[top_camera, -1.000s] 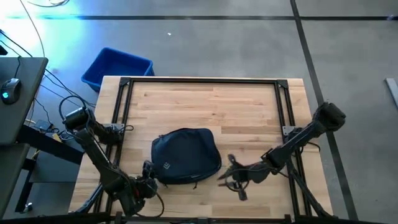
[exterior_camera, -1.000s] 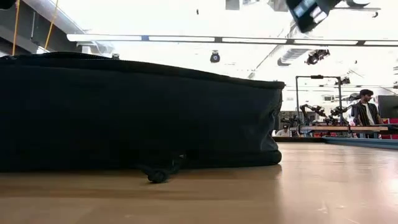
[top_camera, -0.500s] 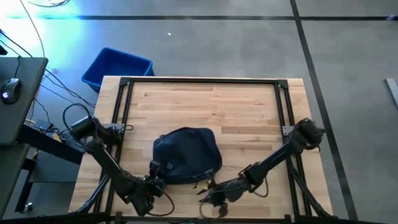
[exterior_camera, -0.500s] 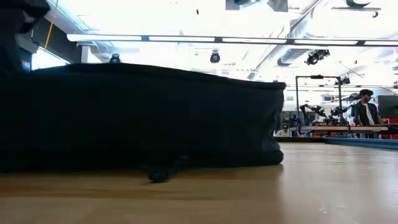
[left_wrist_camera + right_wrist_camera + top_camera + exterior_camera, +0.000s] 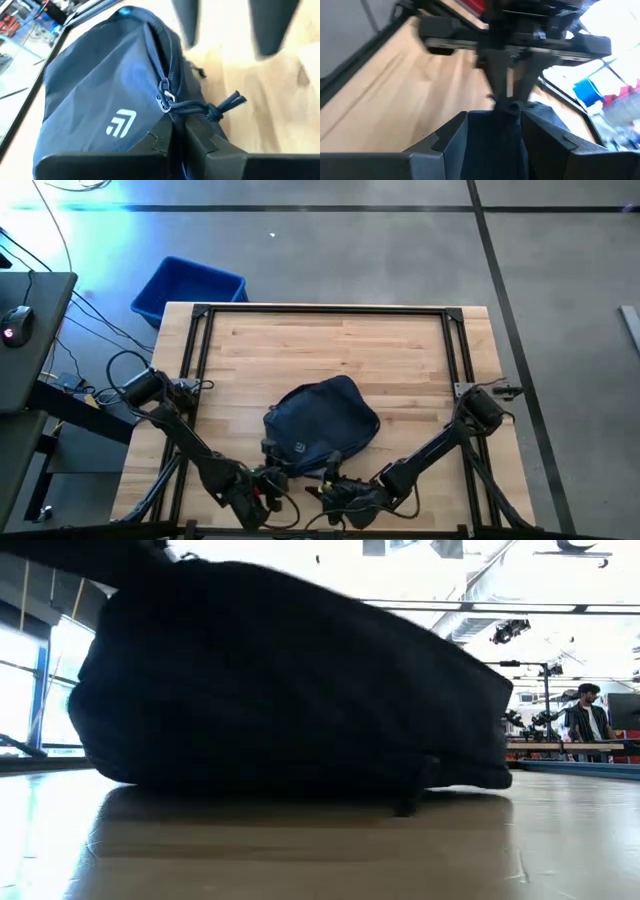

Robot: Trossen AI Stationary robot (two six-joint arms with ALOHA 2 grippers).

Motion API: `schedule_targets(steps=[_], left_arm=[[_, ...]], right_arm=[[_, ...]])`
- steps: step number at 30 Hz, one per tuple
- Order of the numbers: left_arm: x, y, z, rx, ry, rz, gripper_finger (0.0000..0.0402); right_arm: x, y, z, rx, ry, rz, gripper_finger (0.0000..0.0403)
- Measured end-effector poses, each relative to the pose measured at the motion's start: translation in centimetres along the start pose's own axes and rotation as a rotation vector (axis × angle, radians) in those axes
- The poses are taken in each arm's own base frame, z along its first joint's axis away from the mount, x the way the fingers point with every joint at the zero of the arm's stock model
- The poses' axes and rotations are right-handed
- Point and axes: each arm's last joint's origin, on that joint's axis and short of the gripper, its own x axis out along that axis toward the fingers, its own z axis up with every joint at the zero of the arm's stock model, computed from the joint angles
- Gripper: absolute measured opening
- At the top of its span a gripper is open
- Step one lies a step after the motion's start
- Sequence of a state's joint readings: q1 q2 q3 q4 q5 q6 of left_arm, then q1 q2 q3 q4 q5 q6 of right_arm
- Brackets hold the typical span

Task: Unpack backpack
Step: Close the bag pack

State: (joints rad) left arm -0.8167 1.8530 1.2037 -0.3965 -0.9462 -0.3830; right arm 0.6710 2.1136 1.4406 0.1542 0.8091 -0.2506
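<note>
Dark navy backpack [image 5: 322, 425] lying toward the near edge of the wooden bench [image 5: 400, 350], pale logo facing up, zip closed (pull cord trailing loose in the left wrist view). Left gripper [image 5: 272, 482] at its near edge, fingers pinched tight on the fabric. Right gripper [image 5: 330, 488] just beside it, fingers part-way apart around the same edge. Blue bin [image 5: 188, 288] on the floor beyond the far left corner.

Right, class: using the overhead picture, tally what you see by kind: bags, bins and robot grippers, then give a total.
Backpack: 1
Blue bin: 1
Grippers: 2, left gripper and right gripper, both at the backpack's near edge
Total: 4
</note>
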Motion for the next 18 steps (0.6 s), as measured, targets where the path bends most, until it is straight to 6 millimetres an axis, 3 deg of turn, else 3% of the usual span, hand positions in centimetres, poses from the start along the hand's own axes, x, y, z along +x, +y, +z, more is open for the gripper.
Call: schedule_targets(steps=[11, 18], left_arm=[[0.5, -0.3, 0.6, -0.007, -0.031, -0.029, 0.0000], [0.3, -0.6, 0.4, -0.006, -0.033, -0.038, 0.0000]], right_arm=[[1.5, -1.2, -0.6, 0.060, 0.023, 0.049, 0.0162], [2.7, -2.3, -1.0, 0.088, 0.021, 0.122, 0.0098]])
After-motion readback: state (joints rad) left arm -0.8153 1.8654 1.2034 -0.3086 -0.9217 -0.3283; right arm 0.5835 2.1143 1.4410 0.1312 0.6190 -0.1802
